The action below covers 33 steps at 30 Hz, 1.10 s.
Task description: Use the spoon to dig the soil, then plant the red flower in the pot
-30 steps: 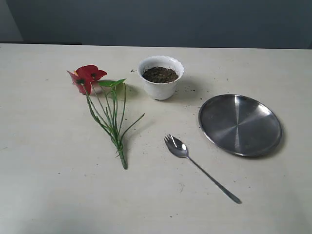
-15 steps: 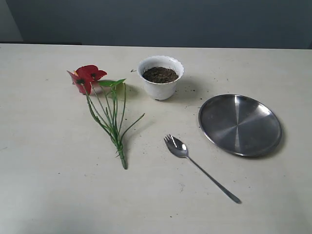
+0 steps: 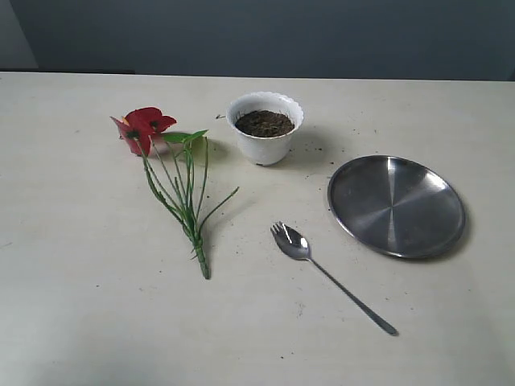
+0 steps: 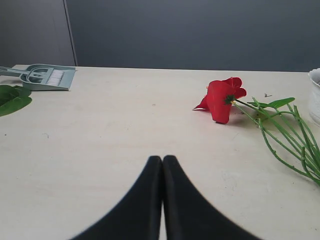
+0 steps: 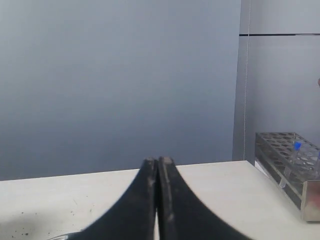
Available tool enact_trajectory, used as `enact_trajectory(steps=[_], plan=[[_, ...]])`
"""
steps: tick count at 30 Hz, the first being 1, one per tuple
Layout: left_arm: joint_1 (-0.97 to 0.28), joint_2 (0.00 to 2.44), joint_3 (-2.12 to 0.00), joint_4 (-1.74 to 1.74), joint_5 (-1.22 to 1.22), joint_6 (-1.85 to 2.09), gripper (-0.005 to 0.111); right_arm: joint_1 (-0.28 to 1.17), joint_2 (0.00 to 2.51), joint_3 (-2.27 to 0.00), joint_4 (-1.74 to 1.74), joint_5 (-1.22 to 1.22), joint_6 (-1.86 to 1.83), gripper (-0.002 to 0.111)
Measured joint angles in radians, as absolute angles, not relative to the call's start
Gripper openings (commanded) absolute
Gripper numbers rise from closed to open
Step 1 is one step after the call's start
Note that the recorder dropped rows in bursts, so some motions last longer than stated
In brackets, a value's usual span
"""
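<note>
Both your pincers are pressed together and empty: the left pincer [image 4: 162, 161] faces the red flower [image 3: 143, 125], lying on the surface [image 3: 96, 322] left of the pot [image 3: 265, 146], and the spoon [image 3: 333, 279] lies near-centre, left of the steel plate [image 3: 396, 206], handle toward the near right, seemingly laid for the right pincer [image 5: 158, 161]. Neither arm shows in the exterior view, and you cannot see how deep the soil [image 3: 264, 123] goes below the pot's rim.

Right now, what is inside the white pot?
Dark crumbly soil, lying a little below the scalloped rim of the pot; nothing is planted in it. What lies under the soil's surface is covered.
</note>
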State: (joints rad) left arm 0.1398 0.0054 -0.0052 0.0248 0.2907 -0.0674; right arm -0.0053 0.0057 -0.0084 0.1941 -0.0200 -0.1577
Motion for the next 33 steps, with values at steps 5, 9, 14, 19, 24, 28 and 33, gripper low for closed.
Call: enact_trajectory(steps=[5,9,14,19,24,28,33], plan=[[0.14,0.005,-0.005,0.025,0.291,-0.067,0.0,-0.005,0.006,-0.008,0.194,-0.022,-0.158,-0.001],[0.14,0.005,-0.005,0.025,0.291,-0.067,0.0,-0.005,0.006,-0.008,0.19,-0.043,-0.158,-0.001],[0.14,0.005,-0.005,0.025,0.291,-0.067,0.0,-0.005,0.006,-0.008,0.259,-0.083,-0.158,-0.001],[0.14,0.005,-0.005,0.025,0.291,-0.067,0.0,-0.005,0.005,-0.008,0.291,-0.147,-0.156,-0.001],[0.14,0.005,-0.005,0.025,0.291,-0.067,0.0,-0.005,0.003,-0.008,0.297,-0.232,-0.085,-0.001],[0.14,0.005,-0.005,0.025,0.291,-0.067,0.0,-0.005,0.003,-0.008,0.297,-0.37,-0.037,-0.001],[0.14,0.005,-0.005,0.025,0.291,-0.067,0.0,-0.005,0.003,-0.008,0.266,-0.49,0.0,-0.001]])
